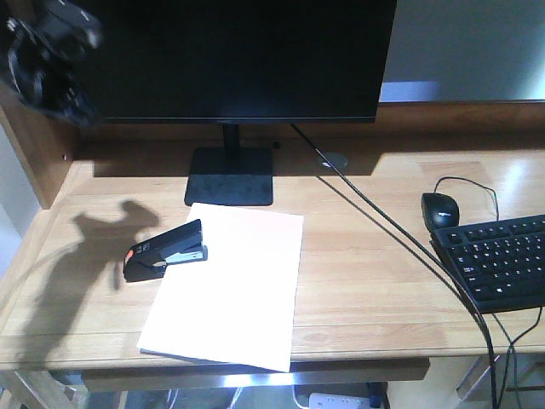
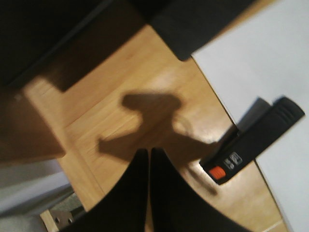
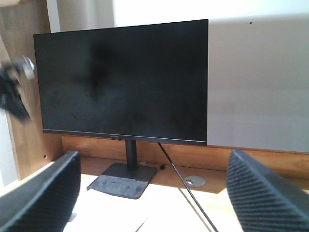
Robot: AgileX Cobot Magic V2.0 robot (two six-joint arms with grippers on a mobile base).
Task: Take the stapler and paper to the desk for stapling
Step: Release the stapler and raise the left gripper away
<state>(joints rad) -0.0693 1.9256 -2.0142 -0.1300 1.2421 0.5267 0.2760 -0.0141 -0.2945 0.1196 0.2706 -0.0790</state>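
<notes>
The black stapler (image 1: 166, 250) with an orange rear patch lies across the left edge of the white paper (image 1: 230, 285), front tip on the sheet. Both rest on the light-wood desk (image 1: 375, 281) in front of the monitor. My left gripper (image 1: 47, 60) is a blurred dark shape high at the far left, well above and clear of them. In the left wrist view its fingers (image 2: 137, 188) are pressed together, shut on nothing, with the stapler (image 2: 251, 140) and paper (image 2: 260, 63) below to the right. My right gripper (image 3: 152, 193) is wide open and empty, facing the monitor.
A black monitor (image 1: 238, 51) on a square base (image 1: 230, 175) stands at the back, its cable (image 1: 400, 239) running diagonally to the front right. A black mouse (image 1: 439, 210) and keyboard (image 1: 502, 260) sit at the right. A wooden side panel (image 1: 34, 145) borders the left.
</notes>
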